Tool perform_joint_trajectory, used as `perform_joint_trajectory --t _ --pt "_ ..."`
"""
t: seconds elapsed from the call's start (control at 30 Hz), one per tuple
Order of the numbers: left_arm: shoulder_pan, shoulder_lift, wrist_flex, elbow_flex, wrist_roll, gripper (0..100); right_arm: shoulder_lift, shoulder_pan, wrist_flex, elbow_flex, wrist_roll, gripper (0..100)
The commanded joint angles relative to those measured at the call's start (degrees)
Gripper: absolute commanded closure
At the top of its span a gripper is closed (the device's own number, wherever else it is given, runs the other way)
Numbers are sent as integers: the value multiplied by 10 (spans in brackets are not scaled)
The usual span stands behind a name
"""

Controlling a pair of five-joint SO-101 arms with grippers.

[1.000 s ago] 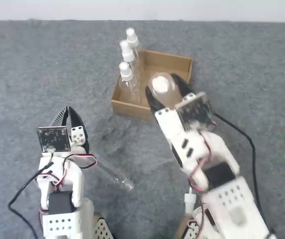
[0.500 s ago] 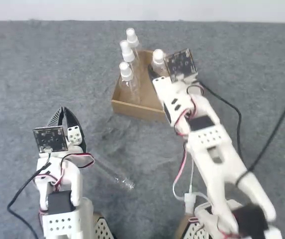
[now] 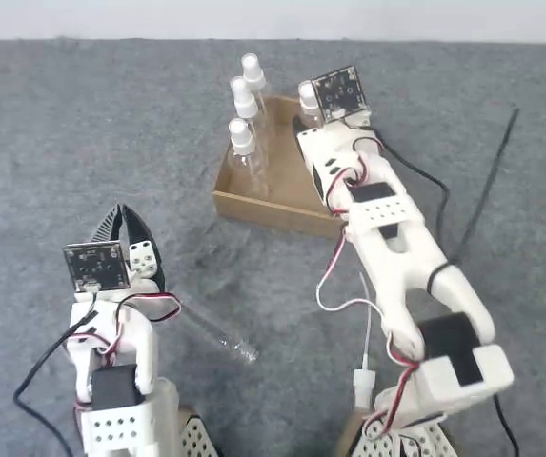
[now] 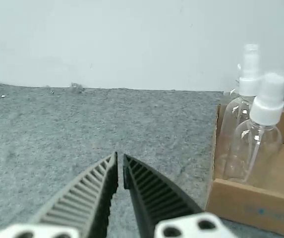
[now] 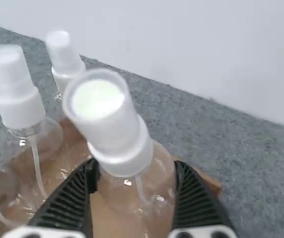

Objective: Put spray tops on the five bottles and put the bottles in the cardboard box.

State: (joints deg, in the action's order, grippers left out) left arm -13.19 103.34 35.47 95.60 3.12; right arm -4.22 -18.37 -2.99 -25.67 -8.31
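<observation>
My right gripper (image 3: 311, 119) (image 5: 132, 193) is over the far side of the cardboard box (image 3: 253, 205) (image 5: 208, 184), shut on a clear bottle with a white spray top (image 3: 307, 96) (image 5: 104, 124). Three capped bottles (image 3: 241, 145) (image 5: 15, 94) stand along the box's left wall. A bare bottle without a top (image 3: 217, 334) lies on the carpet beside my left arm. A loose spray top with its tube (image 3: 363, 379) lies by the right arm's base. My left gripper (image 3: 130, 217) (image 4: 120, 163) hangs shut and holds nothing, pointing forward over the open carpet left of the box (image 4: 251, 206).
Grey carpet covers the table, with open room to the left of the box and between the arms. A pale wall runs along the far edge. The right arm's black cable (image 3: 473, 219) loops over the carpet at the right.
The right arm has stretched forward, carrying its bottle from above the box's near side to its far side. The left gripper's fingers stayed shut; the left arm stayed where it was.
</observation>
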Motion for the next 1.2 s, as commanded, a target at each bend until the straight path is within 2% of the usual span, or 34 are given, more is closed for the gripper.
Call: perform_joint_trajectory --t 0.0,0.2,0.43,0.6,0.93,1.17 --pt "0 3 -20 0 4 985 -20 8 15 77 21 992" --pt "-3 3 -21 0 3 985 -82 30 15 133 121 992" --pt "-3 3 -21 0 3 985 -157 58 21 187 124 992" --pt "-1 3 -21 0 3 985 -198 70 79 189 124 992" --pt "-2 3 -21 0 3 985 -212 66 77 189 123 987" --pt "-2 3 -21 0 3 985 -212 65 53 189 124 794"
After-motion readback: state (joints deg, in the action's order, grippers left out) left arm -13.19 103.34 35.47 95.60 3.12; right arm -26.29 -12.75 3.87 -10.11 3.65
